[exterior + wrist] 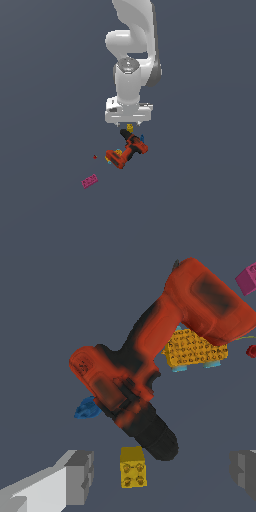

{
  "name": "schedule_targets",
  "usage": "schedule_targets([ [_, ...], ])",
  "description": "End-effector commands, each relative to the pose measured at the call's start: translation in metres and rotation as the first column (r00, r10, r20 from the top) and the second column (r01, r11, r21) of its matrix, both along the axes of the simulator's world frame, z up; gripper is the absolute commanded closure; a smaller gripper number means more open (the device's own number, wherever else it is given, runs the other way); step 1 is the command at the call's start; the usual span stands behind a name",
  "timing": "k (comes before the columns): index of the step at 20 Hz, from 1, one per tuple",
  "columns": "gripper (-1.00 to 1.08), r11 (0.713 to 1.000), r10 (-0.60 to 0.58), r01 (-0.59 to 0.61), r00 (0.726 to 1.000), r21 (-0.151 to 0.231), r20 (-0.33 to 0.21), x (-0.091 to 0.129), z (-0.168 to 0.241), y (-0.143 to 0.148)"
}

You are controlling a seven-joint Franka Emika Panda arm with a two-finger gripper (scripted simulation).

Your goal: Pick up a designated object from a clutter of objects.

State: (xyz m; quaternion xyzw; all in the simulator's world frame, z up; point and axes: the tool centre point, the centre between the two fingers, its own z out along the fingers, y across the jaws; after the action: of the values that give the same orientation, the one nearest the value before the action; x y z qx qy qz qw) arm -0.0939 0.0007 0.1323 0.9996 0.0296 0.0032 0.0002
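Note:
The mustard-yellow studded brick [130,128] lies on the floor just beyond the black chuck end of the orange-red and black power drill [129,149]. My gripper [129,122] hangs right above the brick, open and empty. In the wrist view the brick [133,467] sits between the two grey fingers [80,476], nearer this one, with the drill's chuck [160,438] close beside it. The drill body [150,356] fills the middle of that view. The gripper [162,476] holds nothing.
A flat yellow studded plate [192,348] with light-blue pieces under it lies partly beneath the drill. A blue piece [87,408] lies beside the drill. The pink brick [90,181] and a tiny red bit [95,156] lie apart towards the exterior view's left.

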Motion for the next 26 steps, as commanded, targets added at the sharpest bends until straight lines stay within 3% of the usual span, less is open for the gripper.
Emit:
schedule_targets([
  [1,-0.92,1.000,0.015,-0.015,1.000,-0.001,-0.001,-0.017,-0.017,0.002],
  [13,-0.92,0.998,0.059,-0.059,0.998,0.000,-0.006,-0.069,-0.057,0.008],
  [26,-0.92,0.998,0.062,-0.062,0.998,0.000,-0.007,-0.074,-0.069,0.009],
])
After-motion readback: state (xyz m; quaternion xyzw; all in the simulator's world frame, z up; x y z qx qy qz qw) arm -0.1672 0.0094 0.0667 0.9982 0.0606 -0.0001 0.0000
